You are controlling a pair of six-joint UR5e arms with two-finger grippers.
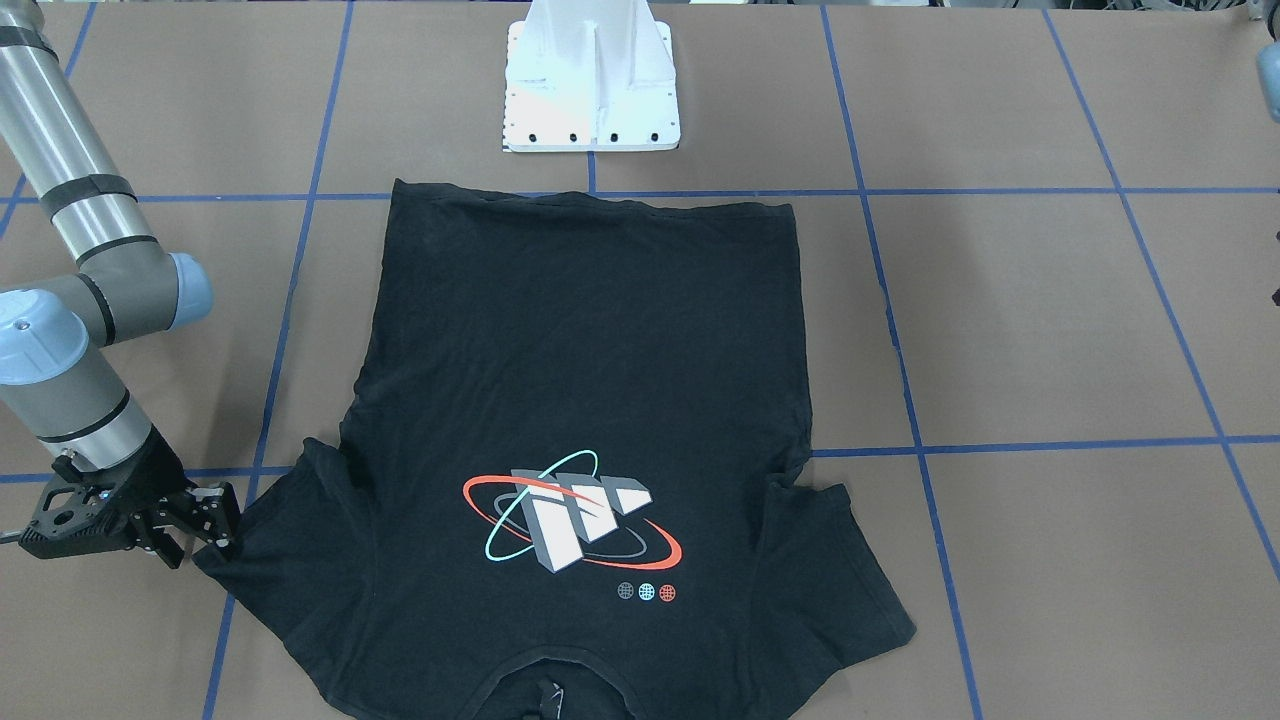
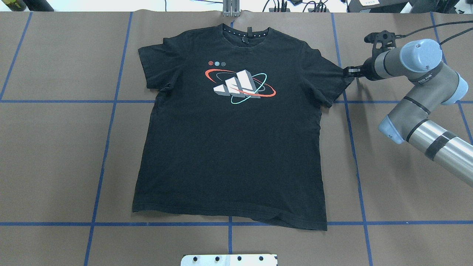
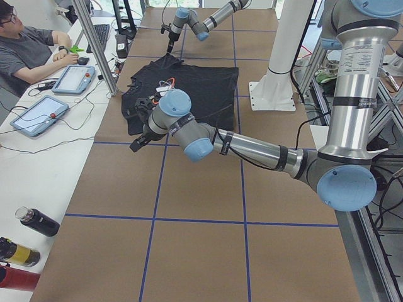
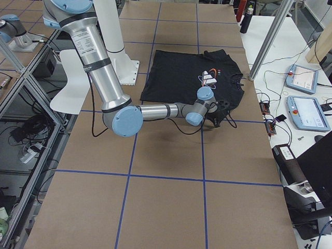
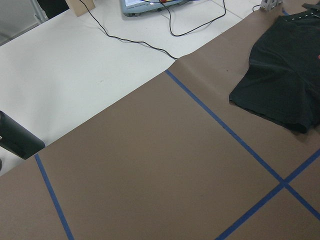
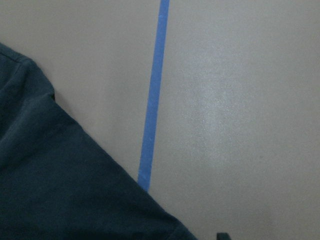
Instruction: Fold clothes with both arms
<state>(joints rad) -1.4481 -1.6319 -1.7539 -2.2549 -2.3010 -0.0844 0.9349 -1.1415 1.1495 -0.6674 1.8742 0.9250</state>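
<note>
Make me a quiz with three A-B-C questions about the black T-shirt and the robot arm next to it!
1. Where is the right end effector?
A) at the tip of a sleeve
B) over the bottom hem
C) on the collar

2. How many little round dots sit beside the print?
A) one
B) three
C) six

3. How does the T-shirt lie?
A) folded in half
B) rolled in a ball
C) spread flat, print up

Answers:
1 A: in the overhead view it sits right at the sleeve's outer corner.
2 B: there is one red, one teal and one grey.
3 C: both sleeves and the whole print show, with no fold anywhere.
</note>
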